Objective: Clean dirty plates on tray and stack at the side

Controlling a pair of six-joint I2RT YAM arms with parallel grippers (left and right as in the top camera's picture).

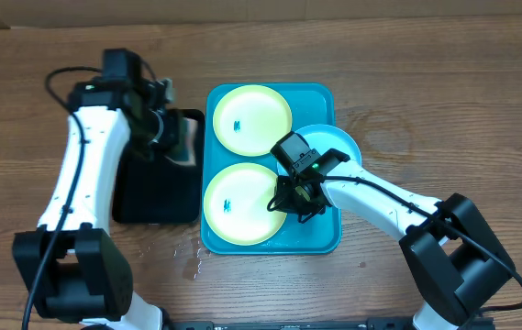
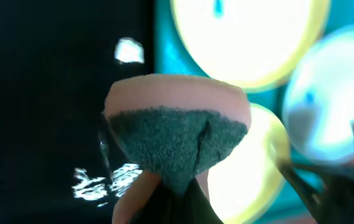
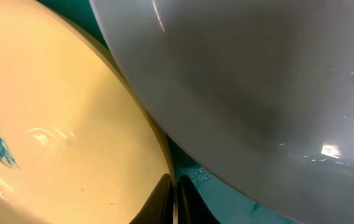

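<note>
The cyan-blue tray [image 1: 329, 240] holds two pale yellow-green plates, a far one [image 1: 251, 119] and a near one [image 1: 235, 203], each with a small blue smudge at centre. A light cyan plate [image 1: 338, 147] rests over the tray's right rim. My right gripper [image 1: 299, 197] is shut on the near plate's right rim; in the right wrist view its fingertips [image 3: 175, 199] pinch that plate's edge [image 3: 58, 143], with the cyan plate [image 3: 257, 87] looming just above. My left gripper [image 2: 177, 208] is shut on a pink sponge [image 2: 177, 137] with a dark green scouring face, and hangs over the black tray [image 1: 155, 197].
The black tray lies directly left of the cyan tray. Water drops glisten on the wooden table [image 1: 187, 261] in front of both trays and on the black tray [image 2: 102, 180]. The right arm's cable loops over the table at the right.
</note>
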